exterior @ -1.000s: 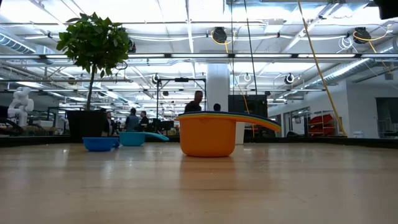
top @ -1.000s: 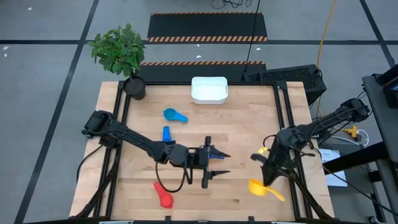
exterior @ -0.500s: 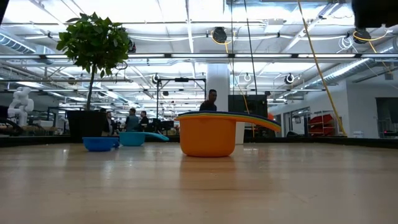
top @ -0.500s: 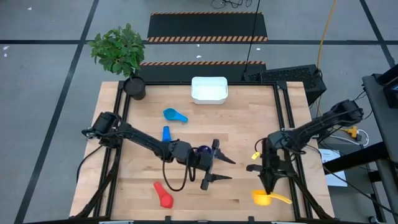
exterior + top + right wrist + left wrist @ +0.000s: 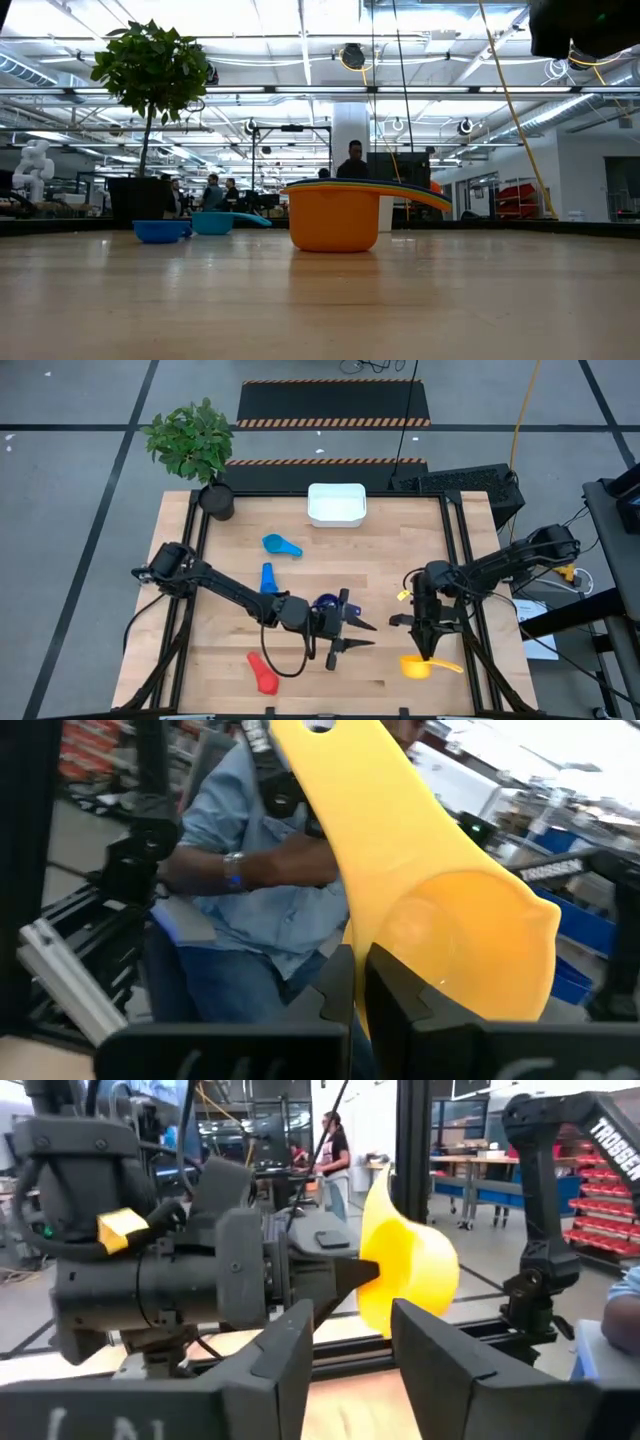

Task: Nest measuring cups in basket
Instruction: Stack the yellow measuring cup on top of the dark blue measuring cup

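My right gripper (image 5: 424, 650) is shut on a yellow measuring cup (image 5: 417, 666) near the table's near right part; the left wrist view shows that cup (image 5: 405, 1270) in the air. My left gripper (image 5: 362, 634) is open at mid-table and points toward the right gripper; it touches nothing. Just behind it stands a nested stack, dark blue on top (image 5: 325, 603), orange outside (image 5: 335, 218). A blue cup (image 5: 267, 575), a light blue cup (image 5: 281, 545) and a red cup (image 5: 263, 672) lie apart on the table. The white basket (image 5: 336, 504) sits at the far edge. My right gripper pinches the yellow cup between its two fingers (image 5: 395, 995) at the bowl's rim, close to the handle's root (image 5: 385, 920). It is held about level, pointing toward the near edge. The cup is lifted clear of the table, bowl tipped on its side, handle (image 5: 350, 780) pointing away from the fingers.
A potted plant (image 5: 195, 445) stands at the far left corner. Black rails run along the table's left (image 5: 190, 550) and right (image 5: 462, 550) sides. Bare wood lies between the stack and the basket. People move in the room beyond the table.
My right gripper has carried the yellow cup a little toward the table's left and turned it, and its arm has come into the low view's top right corner. My left arm has shifted slightly toward the near edge, uncovering the dark blue top of the stack.
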Robot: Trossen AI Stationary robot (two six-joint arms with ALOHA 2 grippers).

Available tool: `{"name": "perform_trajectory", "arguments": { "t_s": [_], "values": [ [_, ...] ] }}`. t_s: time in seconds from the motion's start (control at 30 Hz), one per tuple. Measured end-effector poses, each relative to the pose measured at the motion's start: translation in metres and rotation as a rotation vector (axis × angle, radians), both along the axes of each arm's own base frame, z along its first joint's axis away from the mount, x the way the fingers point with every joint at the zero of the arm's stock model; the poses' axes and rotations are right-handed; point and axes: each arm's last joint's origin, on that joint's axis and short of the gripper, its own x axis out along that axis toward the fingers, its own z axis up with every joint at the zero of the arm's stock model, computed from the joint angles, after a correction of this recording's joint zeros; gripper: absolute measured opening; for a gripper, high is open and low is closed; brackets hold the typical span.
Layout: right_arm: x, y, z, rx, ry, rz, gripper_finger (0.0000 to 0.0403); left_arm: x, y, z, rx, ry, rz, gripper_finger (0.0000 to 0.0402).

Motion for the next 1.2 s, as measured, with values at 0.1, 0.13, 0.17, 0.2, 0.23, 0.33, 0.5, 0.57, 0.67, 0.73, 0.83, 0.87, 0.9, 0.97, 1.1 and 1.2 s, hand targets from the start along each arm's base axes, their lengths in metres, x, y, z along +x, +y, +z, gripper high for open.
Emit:
{"name": "perform_trajectory", "arguments": {
  "t_s": [0.1, 0.13, 0.17, 0.2, 0.23, 0.33, 0.5, 0.57, 0.67, 0.73, 0.83, 0.87, 0.9, 0.97, 1.1, 1.2],
  "values": [
    [0.005, 0.001, 0.001, -0.004, -0.004, 0.016, 0.0002, 0.008, -0.006, -0.008, 0.002, 0.004, -0.010, 0.0135],
    [0.007, 0.001, 0.000, -0.005, -0.001, 0.014, 0.0002, 0.012, -0.008, -0.008, 0.004, 0.009, -0.012, 0.0138],
    [0.009, 0.001, -0.001, -0.006, 0.003, 0.016, 0.0002, 0.016, -0.010, -0.008, 0.009, 0.022, -0.014, 0.0143],
    [0.011, 0.002, -0.001, -0.008, 0.005, 0.017, 0.0002, 0.022, -0.012, -0.008, 0.014, 0.033, -0.017, 0.0148],
    [0.013, 0.002, -0.001, -0.008, 0.008, 0.015, 0.0002, 0.028, -0.014, -0.007, 0.023, 0.050, -0.017, 0.0153],
    [0.016, 0.002, -0.002, -0.013, 0.028, 0.037, 0.0002, 0.040, -0.018, -0.006, 0.057, 0.116, -0.016, 0.0172],
    [0.017, 0.002, -0.002, -0.013, 0.046, 0.036, 0.0002, 0.044, -0.021, 0.000, 0.066, 0.140, -0.057, 0.0199],
    [0.017, 0.002, -0.002, -0.013, 0.057, 0.038, 0.0002, 0.044, -0.022, 0.001, 0.065, 0.135, -0.092, 0.0203],
    [0.017, 0.002, -0.002, -0.016, 0.059, 0.058, 0.0002, 0.044, -0.021, 0.001, 0.061, 0.126, -0.120, 0.0199],
    [0.017, 0.002, -0.002, -0.016, 0.063, 0.056, 0.0002, 0.046, -0.017, 0.002, 0.044, 0.122, -0.112, 0.0192],
    [0.017, 0.002, -0.002, -0.016, 0.063, 0.056, 0.0002, 0.050, -0.011, -0.002, 0.013, 0.121, -0.137, 0.0180],
    [0.017, 0.002, -0.002, -0.016, 0.063, 0.056, 0.0002, 0.051, -0.010, -0.003, 0.014, 0.122, -0.155, 0.0177],
    [0.017, 0.002, -0.002, -0.016, 0.063, 0.056, 0.0002, 0.052, -0.010, -0.005, 0.013, 0.122, -0.166, 0.0174],
    [0.017, 0.002, -0.002, -0.016, 0.063, 0.056, 0.0002, 0.054, -0.012, -0.008, 0.000, 0.098, -0.173, 0.0168],
    [0.017, 0.000, -0.002, -0.016, 0.062, 0.047, 0.0002, 0.056, -0.013, -0.015, -0.002, 0.082, -0.193, 0.0166],
    [0.018, -0.003, -0.002, -0.016, 0.064, 0.034, 0.0002, 0.057, -0.013, -0.016, -0.007, 0.074, -0.200, 0.0171]
  ]
}}
